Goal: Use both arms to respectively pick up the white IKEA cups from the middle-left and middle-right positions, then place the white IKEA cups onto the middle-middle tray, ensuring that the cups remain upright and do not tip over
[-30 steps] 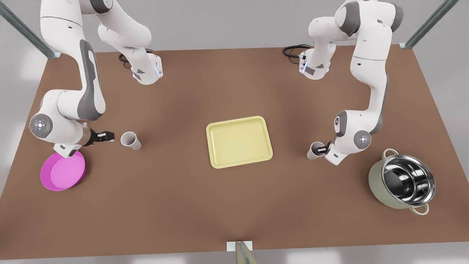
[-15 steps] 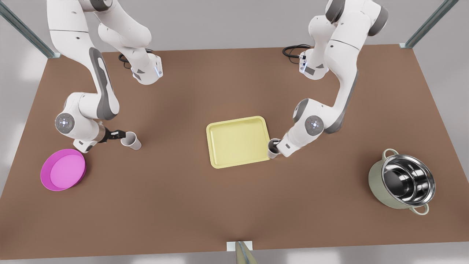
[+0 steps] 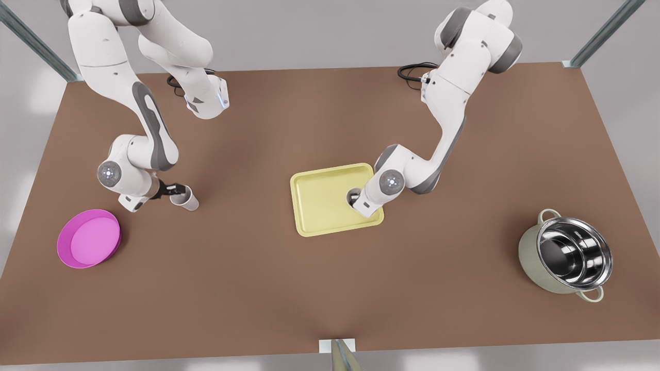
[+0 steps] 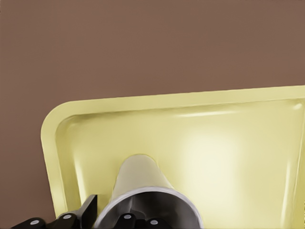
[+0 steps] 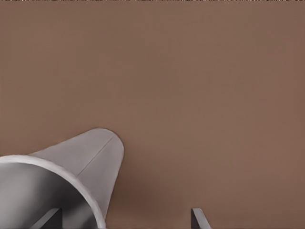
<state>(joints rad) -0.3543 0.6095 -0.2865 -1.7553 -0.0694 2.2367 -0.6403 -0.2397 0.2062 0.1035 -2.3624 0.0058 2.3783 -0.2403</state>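
1. The tray sits mid-table, pale yellow and smooth, a rounded rectangle with a low raised rim.
2. The left gripper pinches one white cup at its rim, over the tray's half on the front view's right. Half a second ago that cup was at the tray's edge; now it is inside the rim.
3. The left wrist view shows the plain tapered tumbler narrowing down toward the glossy tray floor.
4. The right gripper has closed in on the other cup, which stands on the matte brown table; its fingers are spread, one inside the rim and one outside.
5. A round magenta plate and a steel-lined pot have not moved.
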